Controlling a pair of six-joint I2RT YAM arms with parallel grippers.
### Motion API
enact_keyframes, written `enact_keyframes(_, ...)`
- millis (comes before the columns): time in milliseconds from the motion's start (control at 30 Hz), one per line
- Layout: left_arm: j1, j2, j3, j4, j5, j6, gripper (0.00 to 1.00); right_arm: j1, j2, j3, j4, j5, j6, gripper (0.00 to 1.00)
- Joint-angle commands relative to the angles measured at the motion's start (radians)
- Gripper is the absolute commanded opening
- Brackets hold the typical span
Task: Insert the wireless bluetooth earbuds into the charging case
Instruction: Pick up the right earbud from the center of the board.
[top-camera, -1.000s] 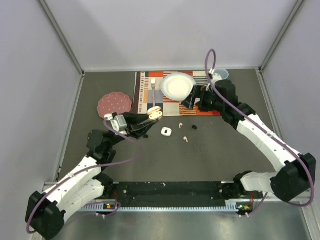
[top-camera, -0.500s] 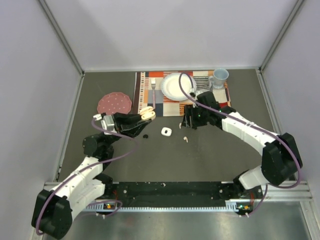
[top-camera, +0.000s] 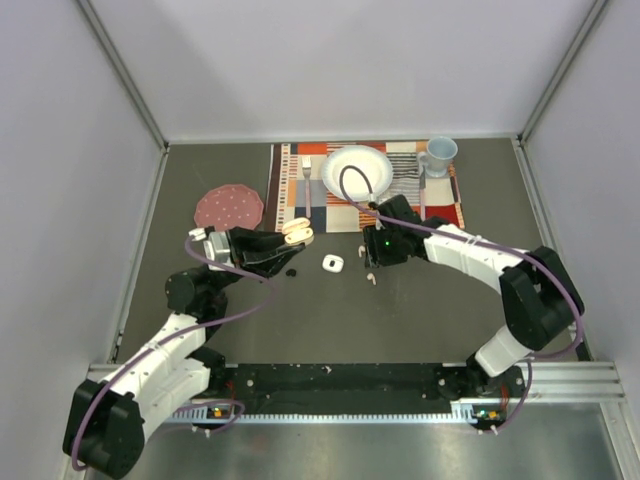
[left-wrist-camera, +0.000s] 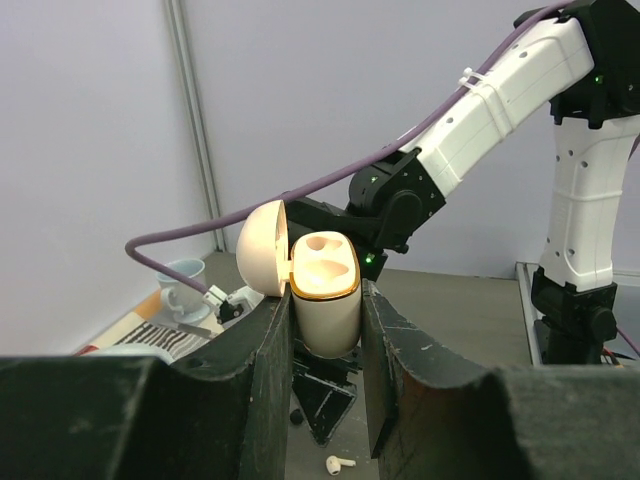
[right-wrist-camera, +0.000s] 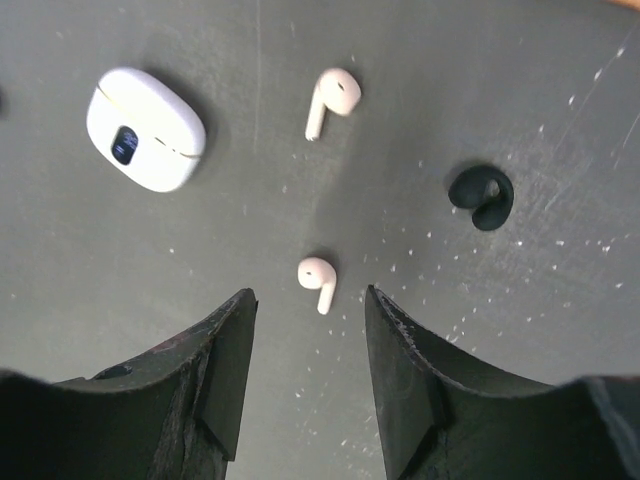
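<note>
My left gripper (top-camera: 290, 238) is shut on a cream charging case (left-wrist-camera: 325, 285), held upright above the table with its lid (left-wrist-camera: 262, 248) swung open and both sockets empty. My right gripper (right-wrist-camera: 307, 298) hangs open just over the table, its fingertips on either side of a pale pink earbud (right-wrist-camera: 318, 278) without touching it. A second pale earbud (right-wrist-camera: 331, 97) lies farther off, and a black earbud (right-wrist-camera: 481, 196) lies to the right. In the top view my right gripper (top-camera: 368, 256) covers the black one; both pale earbuds show.
A closed white case (top-camera: 333, 263) lies between the two grippers. Another black earbud (top-camera: 291, 271) sits under the left gripper. At the back are a striped placemat (top-camera: 440, 212) with a white plate (top-camera: 355, 170), a fork (top-camera: 306, 185) and a mug (top-camera: 439, 153), plus a round red coaster (top-camera: 229, 207).
The right arm swung from beside the plate down over the loose earbuds, and its jaws narrowed. The left gripper shifted the open case slightly left, then held still.
</note>
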Motion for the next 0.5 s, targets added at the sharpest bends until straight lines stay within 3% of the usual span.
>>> enact_keyframes(0,0.005,-0.021,0.019,0.002,0.015,0.002,0.0,0.013,0.019,-0.012,0.013,0.003,-0.023,0.47)
enact_keyframes(467,0.004,-0.024,0.047,-0.082,0.033,0.023,0.0,0.04,0.105,0.007,0.027,-0.021,-0.109,0.41)
